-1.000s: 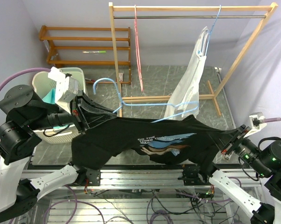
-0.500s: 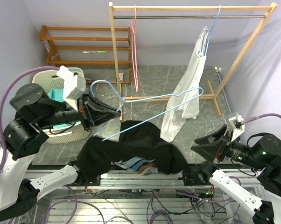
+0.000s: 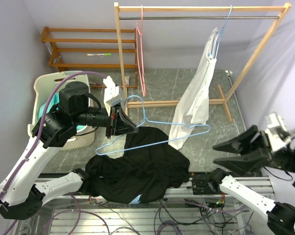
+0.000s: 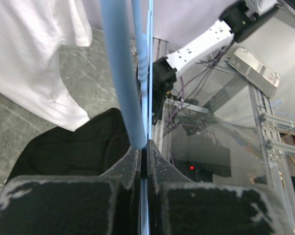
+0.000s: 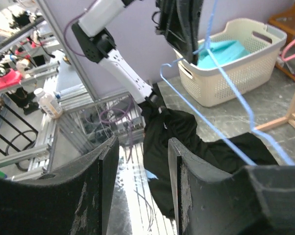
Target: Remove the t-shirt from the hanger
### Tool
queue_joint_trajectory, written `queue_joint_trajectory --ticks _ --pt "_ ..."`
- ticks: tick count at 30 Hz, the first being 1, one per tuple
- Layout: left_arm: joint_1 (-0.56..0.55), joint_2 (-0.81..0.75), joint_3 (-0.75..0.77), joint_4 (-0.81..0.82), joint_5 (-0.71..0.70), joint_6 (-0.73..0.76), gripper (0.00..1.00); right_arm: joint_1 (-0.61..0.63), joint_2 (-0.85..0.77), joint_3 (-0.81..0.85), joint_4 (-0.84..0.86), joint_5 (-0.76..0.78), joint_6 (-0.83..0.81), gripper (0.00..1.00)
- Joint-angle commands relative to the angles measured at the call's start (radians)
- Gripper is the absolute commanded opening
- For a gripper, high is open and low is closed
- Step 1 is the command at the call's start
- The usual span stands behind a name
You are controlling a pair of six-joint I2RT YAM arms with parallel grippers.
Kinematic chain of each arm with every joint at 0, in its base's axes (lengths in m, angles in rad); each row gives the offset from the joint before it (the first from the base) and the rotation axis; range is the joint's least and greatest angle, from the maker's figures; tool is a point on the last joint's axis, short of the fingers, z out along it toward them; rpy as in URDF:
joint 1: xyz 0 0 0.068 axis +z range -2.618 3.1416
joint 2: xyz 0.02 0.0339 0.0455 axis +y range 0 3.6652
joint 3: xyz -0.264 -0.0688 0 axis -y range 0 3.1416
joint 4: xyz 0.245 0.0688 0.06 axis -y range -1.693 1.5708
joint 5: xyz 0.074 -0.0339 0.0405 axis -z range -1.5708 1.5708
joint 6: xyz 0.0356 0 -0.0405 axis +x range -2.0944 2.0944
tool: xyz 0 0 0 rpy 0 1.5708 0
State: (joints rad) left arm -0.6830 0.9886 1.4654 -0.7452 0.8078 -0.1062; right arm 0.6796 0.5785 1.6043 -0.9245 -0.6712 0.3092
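**Shirt down, hanger clear**

Left pincer [image 4: 143,152] is pressed together on the blue wire hanger [image 4: 122,73], which it holds aloft. The black t-shirt [image 3: 137,166] lies heaped on the bench [image 3: 162,83] directly beneath the hanger, and the lower wire is well clear of its top fold. Right pincer [image 3: 234,153] is spread and holds nothing, well right of the hanger. Advice: raise the hanger straight up and slowly.

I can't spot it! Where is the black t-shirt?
In the top view, the black t-shirt lies heaped at the near edge between the arms, beneath the blue hanger in the left gripper.
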Motion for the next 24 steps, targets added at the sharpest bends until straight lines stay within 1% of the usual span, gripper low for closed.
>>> queue_joint_trajectory --ticks 1,4,13,17,21,24 --pt "-0.006 -0.004 -0.011 -0.010 0.139 0.045 0.07 -0.006 0.113 -0.021 -0.025 0.011 -0.070 0.45" --pt "-0.006 0.000 -0.008 -0.023 0.167 0.057 0.07 -0.006 0.174 -0.033 0.009 -0.012 -0.088 0.46" --pt "-0.007 -0.009 -0.021 -0.027 0.175 0.069 0.07 -0.006 0.311 -0.006 0.079 -0.056 -0.123 0.46" --pt "-0.006 -0.019 -0.028 -0.016 0.178 0.063 0.07 -0.006 0.333 -0.048 0.095 -0.070 -0.134 0.46" --pt "-0.006 -0.027 -0.021 -0.008 0.165 0.055 0.07 -0.006 0.327 -0.094 0.118 -0.121 -0.131 0.46" --pt "-0.006 -0.033 -0.020 0.020 0.174 0.031 0.07 -0.006 0.317 -0.120 0.119 -0.128 -0.130 0.45"
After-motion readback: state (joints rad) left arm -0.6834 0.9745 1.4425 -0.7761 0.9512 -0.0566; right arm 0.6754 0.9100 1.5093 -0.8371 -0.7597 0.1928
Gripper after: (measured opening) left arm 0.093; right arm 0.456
